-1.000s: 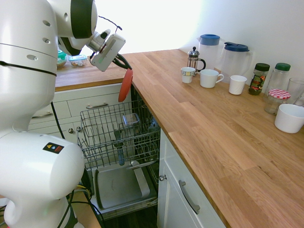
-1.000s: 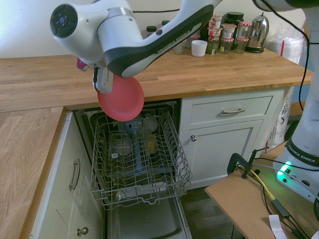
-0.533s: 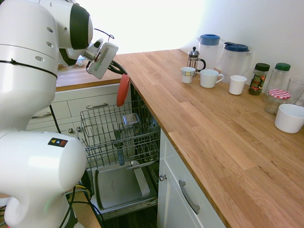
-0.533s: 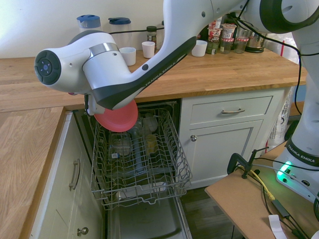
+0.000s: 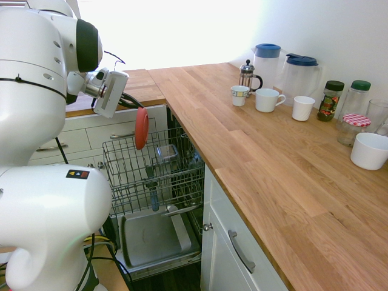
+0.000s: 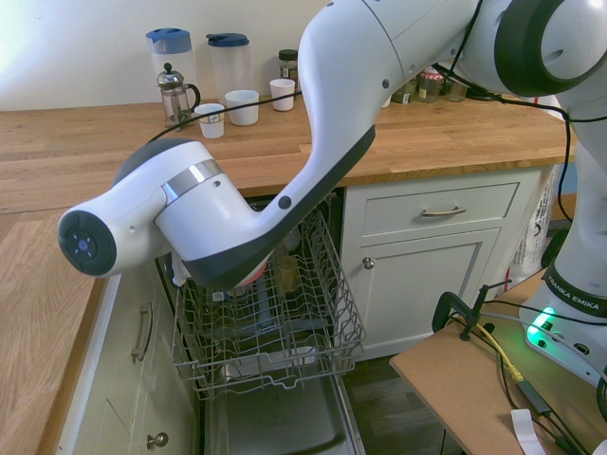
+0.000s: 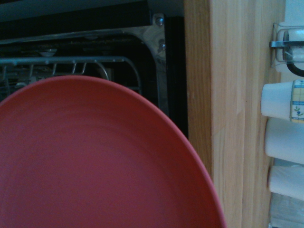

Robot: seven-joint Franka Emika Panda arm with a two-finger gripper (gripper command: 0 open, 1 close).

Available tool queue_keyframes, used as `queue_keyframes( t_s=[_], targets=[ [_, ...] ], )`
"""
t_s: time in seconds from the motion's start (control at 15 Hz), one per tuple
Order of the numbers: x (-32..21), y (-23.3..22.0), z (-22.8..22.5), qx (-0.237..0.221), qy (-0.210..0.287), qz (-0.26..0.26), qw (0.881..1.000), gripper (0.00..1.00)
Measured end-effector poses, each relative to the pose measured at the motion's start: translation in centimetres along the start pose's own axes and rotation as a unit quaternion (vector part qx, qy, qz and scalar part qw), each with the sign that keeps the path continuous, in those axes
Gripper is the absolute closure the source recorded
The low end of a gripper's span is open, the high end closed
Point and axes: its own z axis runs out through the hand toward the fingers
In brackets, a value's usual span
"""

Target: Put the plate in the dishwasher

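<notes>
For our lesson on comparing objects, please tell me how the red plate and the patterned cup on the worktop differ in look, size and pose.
The plate is plain red; the patterned cup is white with a coloured band.
The plate is flat and wider, the cup deeper and narrower.
The plate hangs on edge from the gripper above the rack, while the cup stands upright on the worktop.
Both are round-rimmed.

In the first exterior view, four cups (image 5: 303,108) stand from upper centre to the right edge. Two blue-lidded pitchers (image 5: 299,80) and one French press (image 5: 246,76) are at upper right. Three lidded jars (image 5: 330,100) and one clear glass (image 5: 377,114) are at right. One red plate (image 5: 141,128) and one dishwasher (image 5: 151,236) are left of centre.
</notes>
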Motion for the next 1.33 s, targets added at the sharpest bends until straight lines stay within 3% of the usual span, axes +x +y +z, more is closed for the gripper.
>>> queue_keyframes(
  t_s=[0.47, 1.33],
  targets=[
    [-5.2, -4.6, -1.2, -0.020, 0.078, -0.067, 0.994, 1.00],
    [-8.6, -9.3, 1.6, -0.015, 0.077, -0.099, 0.992, 1.00]
  ],
)
